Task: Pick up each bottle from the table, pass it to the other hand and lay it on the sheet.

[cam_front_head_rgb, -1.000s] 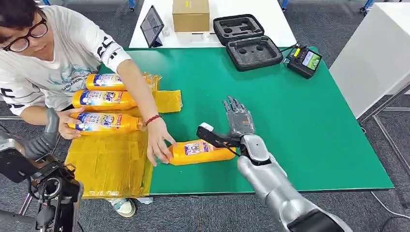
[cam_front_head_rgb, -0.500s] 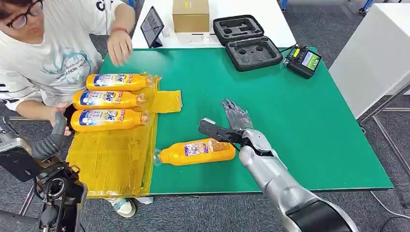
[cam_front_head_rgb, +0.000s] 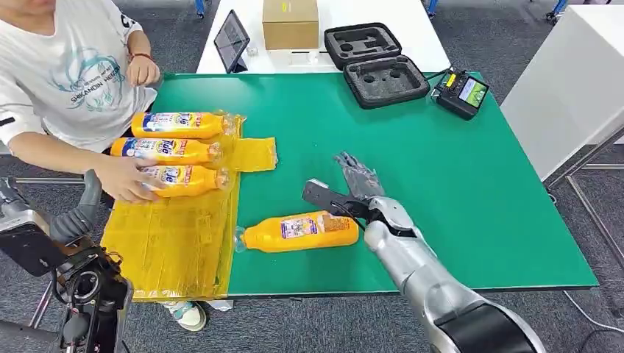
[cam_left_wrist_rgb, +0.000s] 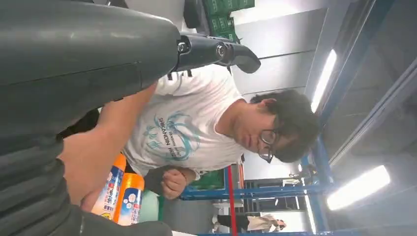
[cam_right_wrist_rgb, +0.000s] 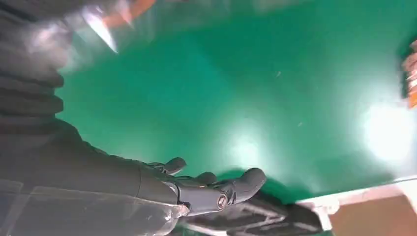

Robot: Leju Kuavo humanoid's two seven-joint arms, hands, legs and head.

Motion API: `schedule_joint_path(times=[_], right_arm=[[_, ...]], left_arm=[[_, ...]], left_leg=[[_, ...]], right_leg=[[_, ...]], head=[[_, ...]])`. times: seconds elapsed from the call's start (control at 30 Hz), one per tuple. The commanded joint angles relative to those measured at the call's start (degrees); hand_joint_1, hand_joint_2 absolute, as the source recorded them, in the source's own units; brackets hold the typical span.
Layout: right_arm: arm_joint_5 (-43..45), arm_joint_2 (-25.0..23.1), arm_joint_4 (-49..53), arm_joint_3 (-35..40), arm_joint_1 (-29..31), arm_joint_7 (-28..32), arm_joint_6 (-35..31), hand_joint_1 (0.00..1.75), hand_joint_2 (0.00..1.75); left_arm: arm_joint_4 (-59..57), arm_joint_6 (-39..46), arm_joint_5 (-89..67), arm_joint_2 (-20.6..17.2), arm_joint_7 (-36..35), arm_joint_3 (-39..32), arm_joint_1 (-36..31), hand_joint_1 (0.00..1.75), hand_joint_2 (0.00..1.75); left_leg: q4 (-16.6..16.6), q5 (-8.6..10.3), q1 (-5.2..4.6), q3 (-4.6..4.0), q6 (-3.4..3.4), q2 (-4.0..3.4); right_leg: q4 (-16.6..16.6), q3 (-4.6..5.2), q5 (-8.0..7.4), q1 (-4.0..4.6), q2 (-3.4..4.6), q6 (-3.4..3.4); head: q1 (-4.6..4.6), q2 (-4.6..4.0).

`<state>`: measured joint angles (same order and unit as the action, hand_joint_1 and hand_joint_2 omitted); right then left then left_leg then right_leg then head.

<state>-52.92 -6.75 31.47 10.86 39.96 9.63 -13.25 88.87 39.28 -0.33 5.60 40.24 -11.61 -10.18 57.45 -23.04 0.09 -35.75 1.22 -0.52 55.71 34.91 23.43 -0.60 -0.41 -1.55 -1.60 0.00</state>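
We see one orange bottle [cam_front_head_rgb: 298, 231] lying on its side on the green counter [cam_front_head_rgb: 441, 184], its cap end pointing toward the yellow sheet [cam_front_head_rgb: 173, 246] and just short of the sheet's edge; our right robot hand [cam_front_head_rgb: 352, 193] sits at the bottle's base end, its dark fingers [cam_front_head_rgb: 358, 176] stretched out flat and apart above the counter and its wrist camera reaching out beside the bottle, nothing gripped. In the right wrist view the same hand [cam_right_wrist_rgb: 206, 189] shows spread fingers over bare green surface. Three more orange bottles [cam_front_head_rgb: 176, 151] lie side by side on the far part of the sheet, caps pointing toward the middle of the counter; a person's hand [cam_front_head_rgb: 129, 179] rests on the nearest of the three. Our left robot hand [cam_left_wrist_rgb: 216, 49] shows in the left wrist view with a dark finger held out in the air, holding nothing, the person in a white shirt [cam_left_wrist_rgb: 182, 132] beyond it. At the far edge of the counter lie an open black foam-lined case [cam_front_head_rgb: 377, 62] and a small black device with a screen [cam_front_head_rgb: 461, 91].
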Motion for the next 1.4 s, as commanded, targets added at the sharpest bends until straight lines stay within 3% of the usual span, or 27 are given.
schedule_joint_path(times=[0.03,0.17,0.23,0.3,1.17,1.23,1.4], right_arm=[[11.3,-1.5,10.5,-5.1,-4.3,19.9,-4.7,0.00,1.75],[15.4,-1.2,25.1,-3.4,-8.7,23.8,-4.4,0.00,1.75],[21.7,1.8,29.3,1.3,-8.8,18.9,12.5,0.00,1.75],[22.7,3.1,32.5,3.2,-10.2,15.7,16.6,0.00,1.75],[25.0,4.8,33.1,4.8,-11.6,16.8,16.5,0.00,1.75],[25.2,5.1,33.3,5.0,-12.0,16.3,17.3,0.00,1.75],[18.6,8.8,30.4,8.8,-11.1,8.2,19.6,0.00,1.75]], left_arm=[[0.2,0.3,0.0,0.7,-0.2,-0.1,0.9,0.00,1.75],[0.6,0.6,0.1,0.7,-0.2,-0.3,1.4,0.00,1.75],[0.8,0.2,0.5,0.6,-0.2,-1.8,2.7,0.00,1.75],[1.5,-1.2,1.2,0.5,-0.2,-3.0,4.1,0.00,1.75],[1.6,-1.8,0.5,1.2,-0.2,-4.1,4.1,0.00,1.75],[1.4,-2.2,0.7,1.1,-0.2,-4.2,4.4,0.00,1.75],[2.2,-2.8,1.4,1.2,-0.2,-5.7,5.2,0.00,1.75]], left_leg=[[0.0,-0.08,0.05,0.17,-0.07,0.07],[0.0,-0.16,0.04,0.12,-0.09,0.07],[0.0,-0.15,0.06,0.09,-0.08,0.17],[0.0,-0.07,0.01,-0.05,-0.04,0.04],[0.0,-0.15,0.07,0.09,-0.09,0.07],[0.0,-0.13,0.06,0.06,-0.07,0.08],[0.0,-0.10,0.04,0.00,-0.05,0.09]], right_leg=[[-0.1,-0.20,0.08,0.04,-0.01,0.05],[0.1,-0.16,0.17,0.04,0.01,0.08],[0.0,-0.15,0.18,0.06,-0.09,0.07],[0.0,0.01,0.09,0.00,0.01,0.03],[0.0,-0.15,0.12,0.06,0.01,0.05],[0.0,-0.12,0.11,0.05,-0.01,0.04],[-0.1,-0.07,0.09,0.04,-0.03,0.02]], head=[[0.02,0.00],[-0.02,0.00],[0.00,0.00],[0.00,0.00],[0.00,0.00],[0.00,0.00],[0.00,0.00]])
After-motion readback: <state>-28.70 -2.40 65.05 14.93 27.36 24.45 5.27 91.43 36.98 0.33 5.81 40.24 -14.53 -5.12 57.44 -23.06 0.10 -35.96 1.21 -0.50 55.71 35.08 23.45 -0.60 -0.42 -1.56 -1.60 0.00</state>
